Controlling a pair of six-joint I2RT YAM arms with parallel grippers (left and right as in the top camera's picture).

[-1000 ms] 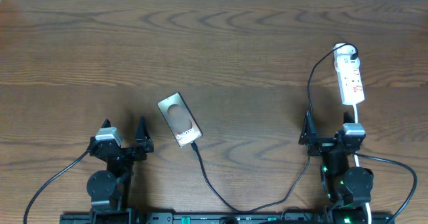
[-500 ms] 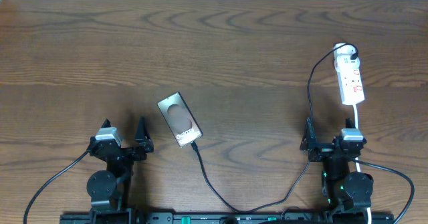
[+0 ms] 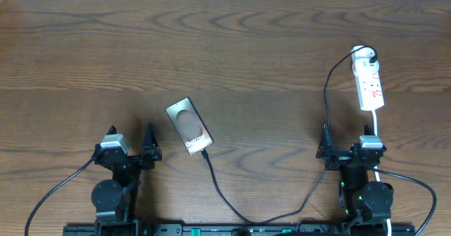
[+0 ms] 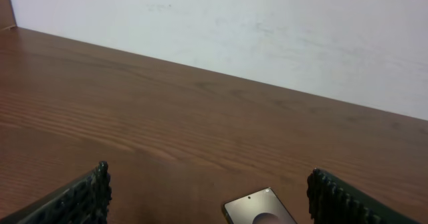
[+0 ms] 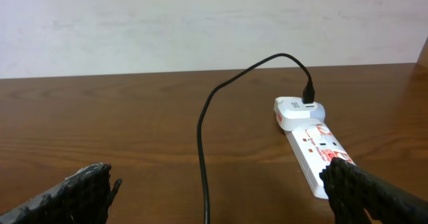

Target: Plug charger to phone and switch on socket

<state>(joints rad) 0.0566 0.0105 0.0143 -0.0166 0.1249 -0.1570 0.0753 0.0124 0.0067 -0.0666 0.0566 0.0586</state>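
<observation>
The phone (image 3: 189, 126) lies flat at centre left, screen up with a round mark; its top end shows in the left wrist view (image 4: 261, 210). The black charger cable (image 3: 222, 194) has its tip at the phone's lower end and runs along the front edge and up to the white adapter on the socket (image 3: 368, 81). In the right wrist view the cable (image 5: 202, 150) runs between the fingers to the socket (image 5: 311, 147). My left gripper (image 3: 130, 141) is open and empty, left of the phone. My right gripper (image 3: 347, 141) is open and empty, below the socket.
The socket's white cord (image 3: 378, 127) runs down past the right gripper. Thicker black robot cables (image 3: 60, 187) loop off both grippers near the front edge. A pale wall (image 4: 267, 30) stands behind the table.
The right arm has drawn back a little toward the front edge during the first half second, then stayed still. The left arm, phone, cable and socket have not moved.
</observation>
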